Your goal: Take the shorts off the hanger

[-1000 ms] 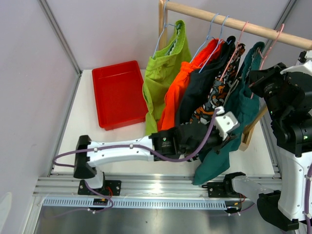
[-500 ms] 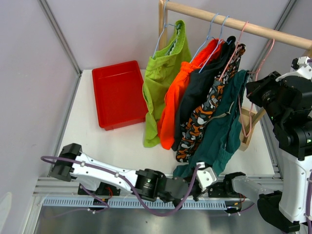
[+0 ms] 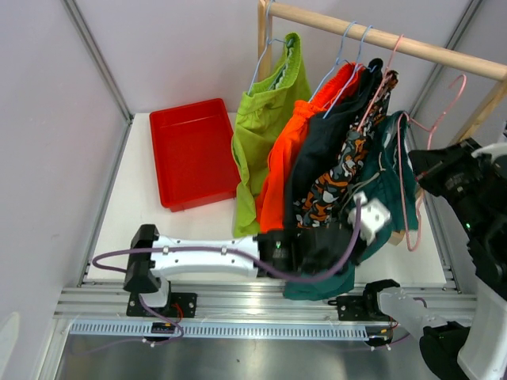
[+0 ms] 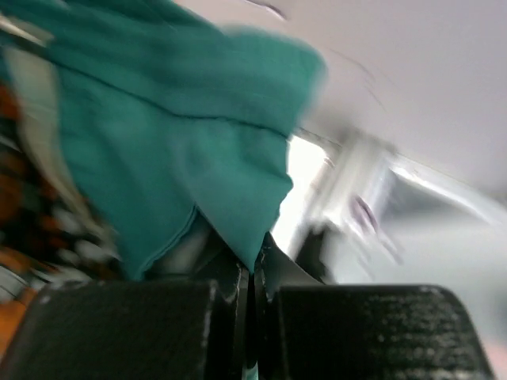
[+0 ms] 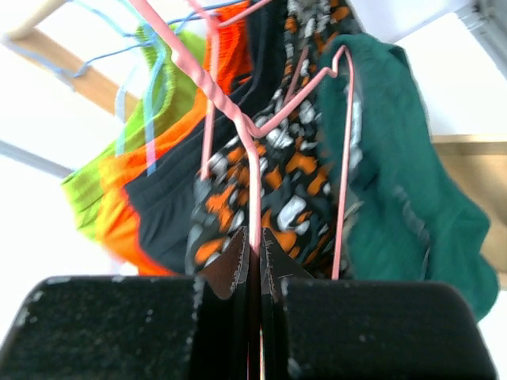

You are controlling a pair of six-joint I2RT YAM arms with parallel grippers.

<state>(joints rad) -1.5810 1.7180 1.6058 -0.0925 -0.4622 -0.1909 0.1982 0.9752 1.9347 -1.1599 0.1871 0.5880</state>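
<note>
Lime pair (image 3: 265, 127), orange pair (image 3: 277, 162), navy pair (image 3: 317, 150) and camo pair (image 3: 329, 186) hang on the wooden rail (image 3: 333, 22). Right of them, the teal shorts (image 3: 388, 186) drape off the pink hanger (image 5: 345, 158). My left gripper (image 4: 253, 269) is clamped on them partway down, and my right gripper (image 5: 255, 257) is pinched shut on the hanger wire. Fabric looks soft, light and floppy, so it should slide off. The left grip is fine, but the waistband may snag.

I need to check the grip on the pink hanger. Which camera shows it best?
Right wrist: the pink hanger runs close-up into the shut right hand. Top external shows it small and thin; left wrist misses it.
</note>
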